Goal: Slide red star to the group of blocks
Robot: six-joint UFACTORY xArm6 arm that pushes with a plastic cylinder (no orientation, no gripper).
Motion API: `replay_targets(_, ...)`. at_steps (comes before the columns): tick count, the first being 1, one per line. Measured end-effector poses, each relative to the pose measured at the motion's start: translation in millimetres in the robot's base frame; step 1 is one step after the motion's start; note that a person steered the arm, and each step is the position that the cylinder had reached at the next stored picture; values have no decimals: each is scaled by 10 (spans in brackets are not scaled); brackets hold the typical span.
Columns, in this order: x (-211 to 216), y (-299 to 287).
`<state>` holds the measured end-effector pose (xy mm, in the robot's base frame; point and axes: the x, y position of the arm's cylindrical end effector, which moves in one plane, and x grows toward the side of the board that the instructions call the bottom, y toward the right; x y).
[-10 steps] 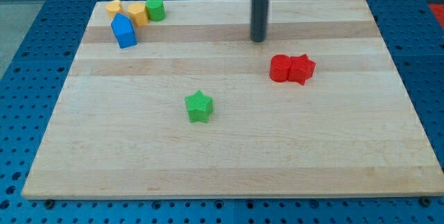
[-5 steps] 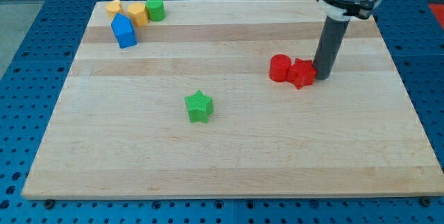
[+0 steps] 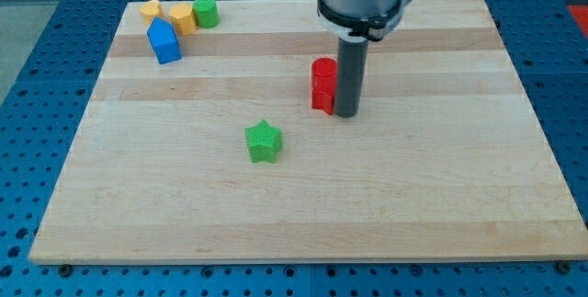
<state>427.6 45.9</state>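
My tip (image 3: 346, 112) rests on the board just right of two red blocks and touches them. The red star (image 3: 322, 97) is partly hidden behind the rod. The red cylinder (image 3: 322, 70) sits just above the star, touching it. The group of blocks is at the view's top left: a blue block (image 3: 163, 41), two yellow blocks (image 3: 151, 10) (image 3: 182, 17) and a green cylinder (image 3: 206, 11). The red pair is well to the right of that group.
A green star (image 3: 264, 141) lies alone below and left of the red blocks. The wooden board (image 3: 459, 196) lies on a blue perforated table.
My tip moved from the right of the red pair toward the view's left, pushing the red star and red cylinder leftward. The pair turned from side by side to stacked one above the other.
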Motion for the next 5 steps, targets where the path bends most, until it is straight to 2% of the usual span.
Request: replay_targets(5, -736, -410)
